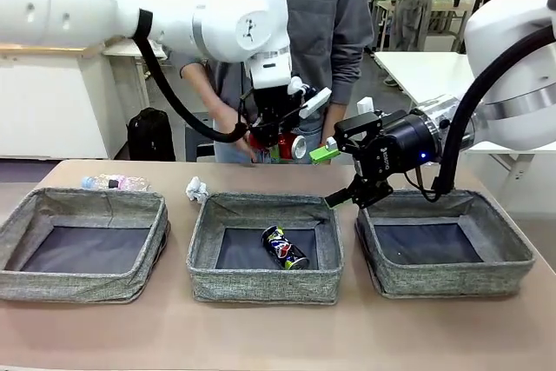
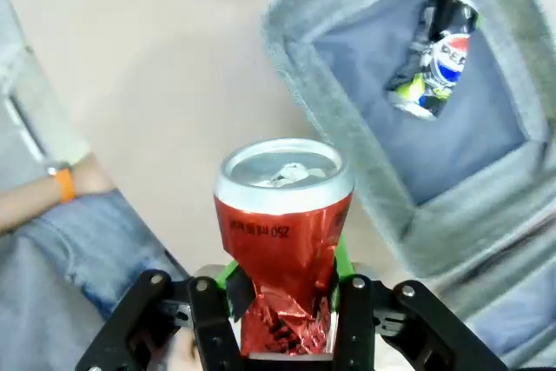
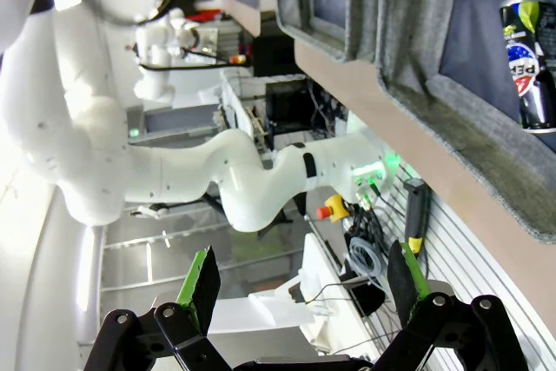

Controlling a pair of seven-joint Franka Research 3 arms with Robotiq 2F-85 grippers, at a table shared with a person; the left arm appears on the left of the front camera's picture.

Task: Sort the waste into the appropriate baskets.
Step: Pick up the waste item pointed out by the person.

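Note:
My left gripper point(image 1: 276, 134) hangs above the far edge of the table, shut on a crushed red can point(image 1: 283, 144). In the left wrist view the red can point(image 2: 283, 230) stands top-up between the green pads point(image 2: 340, 258). A crushed dark blue-black can point(image 1: 285, 248) lies in the middle basket point(image 1: 261, 286). The same dark can point(image 2: 433, 56) shows off to the upper right there, and again point(image 3: 529, 62) in the right wrist view. My right gripper point(image 1: 334, 176) hovers open over the gap between the middle and right basket point(image 1: 452, 279). Nothing is between its fingers point(image 3: 203, 285).
The left basket point(image 1: 78, 287) holds nothing. A clear plastic bottle point(image 1: 114, 182) lies behind it, and crumpled white paper point(image 1: 197, 188) sits behind the middle basket's left corner. A person stands at the far side, one hand point(image 1: 228, 121) close to my left gripper, with an orange wristband point(image 2: 62, 184).

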